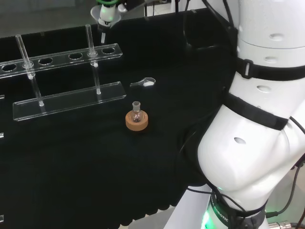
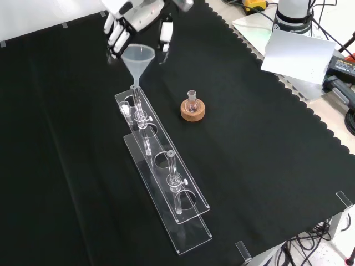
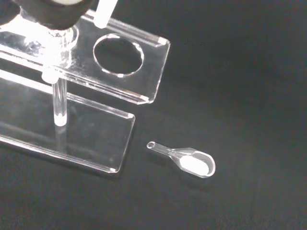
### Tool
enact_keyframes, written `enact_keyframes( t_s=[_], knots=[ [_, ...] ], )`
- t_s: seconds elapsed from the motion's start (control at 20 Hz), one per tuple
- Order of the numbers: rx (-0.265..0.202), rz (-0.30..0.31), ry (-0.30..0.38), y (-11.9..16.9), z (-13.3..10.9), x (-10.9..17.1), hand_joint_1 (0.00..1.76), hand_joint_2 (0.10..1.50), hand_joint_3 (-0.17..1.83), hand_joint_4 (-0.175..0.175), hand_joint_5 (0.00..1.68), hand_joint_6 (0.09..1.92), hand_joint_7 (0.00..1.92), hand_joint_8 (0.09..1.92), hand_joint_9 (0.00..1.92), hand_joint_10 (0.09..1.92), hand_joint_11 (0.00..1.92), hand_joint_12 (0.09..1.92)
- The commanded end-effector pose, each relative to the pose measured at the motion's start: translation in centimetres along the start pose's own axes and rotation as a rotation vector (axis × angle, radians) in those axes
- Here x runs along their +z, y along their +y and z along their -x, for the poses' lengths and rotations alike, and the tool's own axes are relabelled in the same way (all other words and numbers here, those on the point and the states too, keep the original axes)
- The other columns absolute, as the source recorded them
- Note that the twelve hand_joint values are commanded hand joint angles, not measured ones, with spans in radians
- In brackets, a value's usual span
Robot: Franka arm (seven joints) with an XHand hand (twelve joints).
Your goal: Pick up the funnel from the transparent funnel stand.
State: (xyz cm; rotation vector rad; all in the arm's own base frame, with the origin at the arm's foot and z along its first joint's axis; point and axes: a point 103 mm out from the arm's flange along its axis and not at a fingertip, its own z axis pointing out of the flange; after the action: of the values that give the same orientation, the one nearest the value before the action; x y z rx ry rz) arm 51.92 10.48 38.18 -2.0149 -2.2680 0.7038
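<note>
Front view: hand (image 2: 135, 19) poised over funnel (image 2: 137, 58), fingers (image 2: 117, 37) curled about its rim, thumb on the opposite side. Funnel stem just beneath the fingers, above the end hole of transparent funnel stand (image 2: 191, 206). Wrist view: clear scoop (image 3: 188, 160) lay on the cloth beside the stand's end.

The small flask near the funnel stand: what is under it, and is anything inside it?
The small flask sits upright on a cork ring, which rests on the black cloth. The ring hides the flask's underside. Whether the flask holds anything cannot be told.
</note>
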Motion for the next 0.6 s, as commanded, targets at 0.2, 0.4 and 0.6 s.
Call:
enact_keyframes(
  t_s=[0.2,0.4,0.6],
  knots=[
    [0.074,-0.005,-0.063,-7.4,-0.9,-1.9,0.84,1.02,-0.17,-0.015,0.6,0.48,0.74,0.64,0.98,0.43,0.65,1.23],
    [0.098,-0.044,-0.083,-8.8,-1.3,-1.2,0.84,1.03,-0.17,-0.014,0.59,0.51,0.75,0.64,0.98,0.43,0.65,1.22],
    [0.117,-0.087,-0.105,-9.8,-1.8,0.2,0.84,1.03,-0.17,-0.015,0.59,0.52,0.75,0.65,0.99,0.43,0.65,1.22]
  ],
)
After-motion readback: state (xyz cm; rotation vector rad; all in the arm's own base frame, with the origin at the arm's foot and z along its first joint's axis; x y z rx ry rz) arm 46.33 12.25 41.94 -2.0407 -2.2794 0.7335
